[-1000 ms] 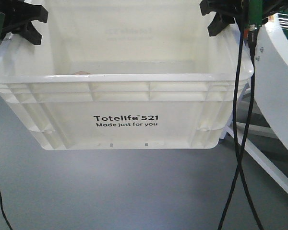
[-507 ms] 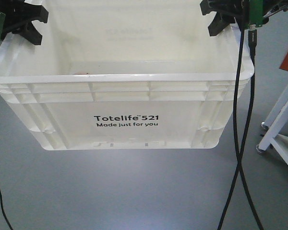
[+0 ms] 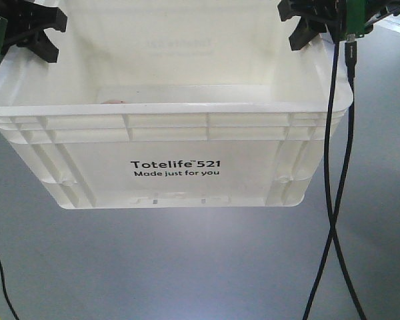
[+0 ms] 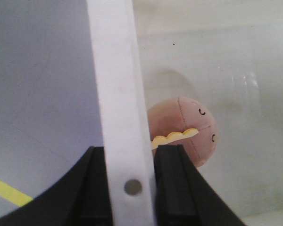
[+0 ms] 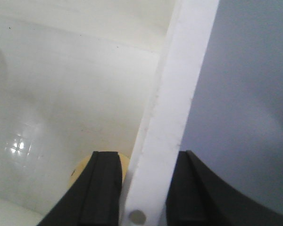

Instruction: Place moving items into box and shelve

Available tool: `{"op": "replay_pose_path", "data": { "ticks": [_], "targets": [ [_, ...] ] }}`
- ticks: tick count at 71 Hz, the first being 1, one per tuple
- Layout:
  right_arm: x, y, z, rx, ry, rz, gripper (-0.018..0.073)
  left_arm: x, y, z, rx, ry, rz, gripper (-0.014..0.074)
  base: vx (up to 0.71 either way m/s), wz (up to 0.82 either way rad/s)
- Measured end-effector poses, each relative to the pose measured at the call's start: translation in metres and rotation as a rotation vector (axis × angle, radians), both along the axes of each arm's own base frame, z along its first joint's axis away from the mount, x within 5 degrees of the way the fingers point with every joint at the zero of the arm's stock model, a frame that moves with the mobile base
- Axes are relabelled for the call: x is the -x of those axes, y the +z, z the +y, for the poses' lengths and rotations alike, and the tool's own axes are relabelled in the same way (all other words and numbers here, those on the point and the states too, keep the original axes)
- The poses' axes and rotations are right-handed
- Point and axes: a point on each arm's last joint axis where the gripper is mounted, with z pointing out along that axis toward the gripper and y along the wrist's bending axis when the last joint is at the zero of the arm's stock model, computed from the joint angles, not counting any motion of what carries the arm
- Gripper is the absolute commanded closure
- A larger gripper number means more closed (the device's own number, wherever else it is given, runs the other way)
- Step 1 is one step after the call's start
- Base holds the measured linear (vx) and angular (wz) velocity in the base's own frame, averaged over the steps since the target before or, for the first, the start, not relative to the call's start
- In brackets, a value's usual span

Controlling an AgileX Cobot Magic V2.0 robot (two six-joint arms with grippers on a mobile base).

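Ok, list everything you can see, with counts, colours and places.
crate: one, white with black print, held above the floor.
pink ball: one, pink, inside crate by left wall.
yellow ball: one, pale yellow, inside crate by right wall, mostly hidden.
cables: three, black, two crossing at right, one lower left.
floor: one, grey, under the crate.
tape line: one, yellow, on floor.
left hand: one, black, clamped on crate's left rim.
right hand: one, black, clamped on crate's right rim.

Box (image 3: 173, 170) hangs above floor (image 3: 187, 267), left gripper (image 4: 132, 157) astride its left rim, right gripper (image 5: 146, 162) astride its right rim; one ball (image 4: 191, 134) lies inside by the left wall, second ball (image 5: 79, 173) by the right.
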Motion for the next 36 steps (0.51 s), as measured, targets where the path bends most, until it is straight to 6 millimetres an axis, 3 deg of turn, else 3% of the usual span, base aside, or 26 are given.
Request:
{"op": "replay_pose_path", "data": {
  "ticks": [36],
  "targets": [
    [0.0, 0.0, 0.0001, -0.001, 0.0, 0.0, 0.0571, 0.0002, 0.0003, 0.0001, -0.001, 0.0, -0.001, 0.0613, -0.03, 0.49]
  ]
}}
